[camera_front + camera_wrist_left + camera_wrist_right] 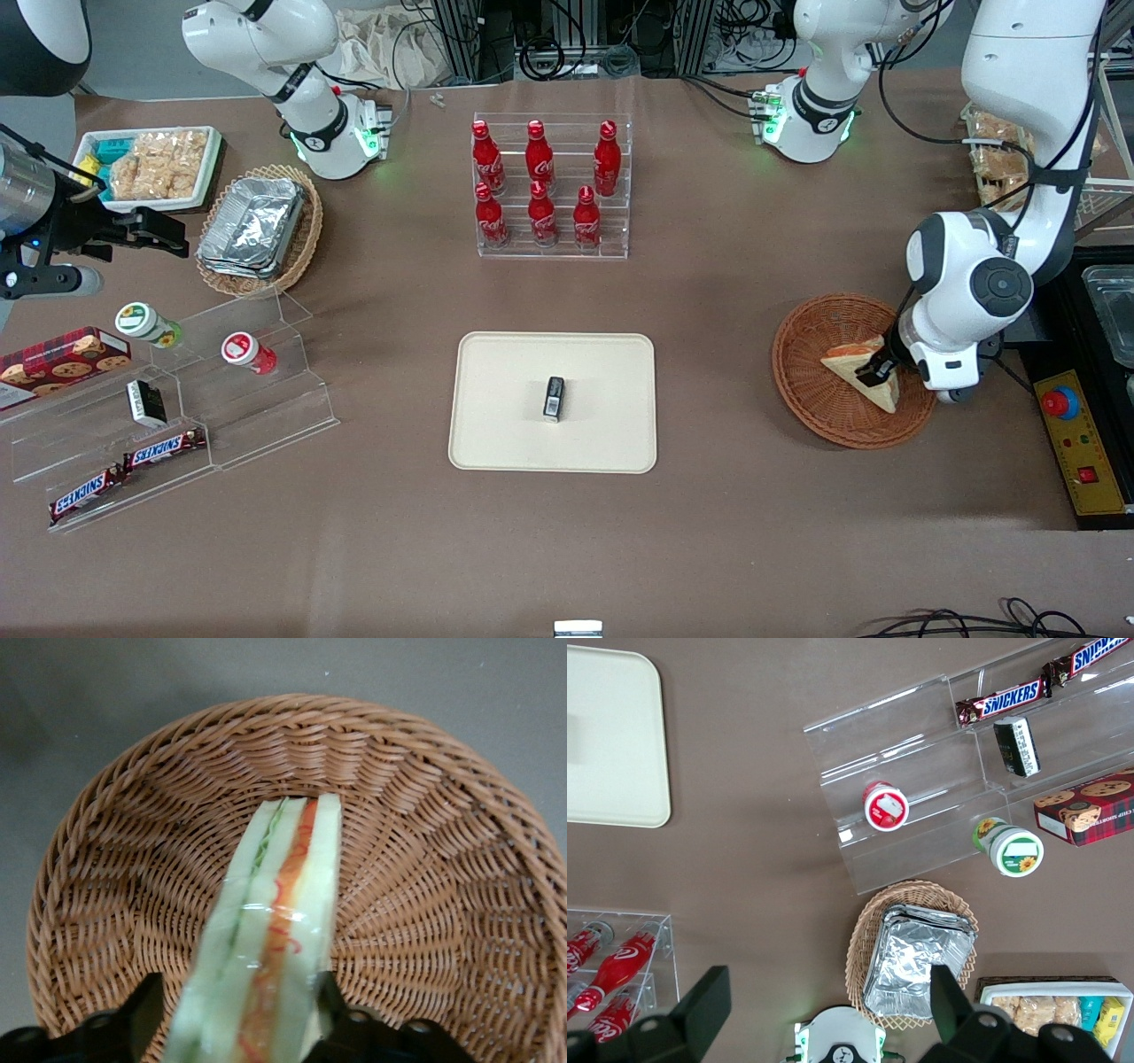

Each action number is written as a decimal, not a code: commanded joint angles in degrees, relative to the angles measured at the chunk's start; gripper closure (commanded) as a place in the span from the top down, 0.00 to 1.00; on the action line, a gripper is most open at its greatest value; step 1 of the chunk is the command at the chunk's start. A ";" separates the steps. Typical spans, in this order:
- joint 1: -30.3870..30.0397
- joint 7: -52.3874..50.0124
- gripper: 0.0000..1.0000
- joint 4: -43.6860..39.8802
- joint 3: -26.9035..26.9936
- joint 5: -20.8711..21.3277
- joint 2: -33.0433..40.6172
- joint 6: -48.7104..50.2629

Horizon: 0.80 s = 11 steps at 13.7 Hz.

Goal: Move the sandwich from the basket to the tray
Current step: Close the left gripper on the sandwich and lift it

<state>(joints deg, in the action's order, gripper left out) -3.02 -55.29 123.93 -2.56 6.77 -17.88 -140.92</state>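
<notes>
Wrist view from the working arm: the gripper (252,1028) is closed on the sandwich (270,930), one dark finger (133,1019) on each side of the wrapped wedge, with its red, orange and green filling edge facing the camera. The sandwich is inside the round woven basket (425,859).

Front view shows the same grip: the gripper (877,370) is down in the basket (811,372) at the working arm's end of the table, pinching the sandwich (855,361), which is near the basket's rim on the arm's side. Toward the middle of the table lies the cream tray (505,425), well apart from the basket, with a small dark packet (555,397) on it.

Farther from the front camera than the tray, a clear rack (551,248) holds six red bottles (540,182). Toward the parked arm's end, a tan basket (301,235) carries foil containers (252,223).
</notes>
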 commanded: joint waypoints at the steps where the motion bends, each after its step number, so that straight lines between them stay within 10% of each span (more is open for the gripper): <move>1: 0.82 -3.51 0.00 -1.40 -0.17 1.32 -0.14 -1.29; 6: 1.00 -2.19 0.00 -5.00 -0.52 1.40 3.11 6.24; 11: 0.91 1.06 0.00 -25.62 -4.29 1.05 4.00 34.08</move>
<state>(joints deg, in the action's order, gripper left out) -2.32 -54.79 107.29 -5.28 7.19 -13.43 -116.31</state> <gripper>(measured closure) 0.819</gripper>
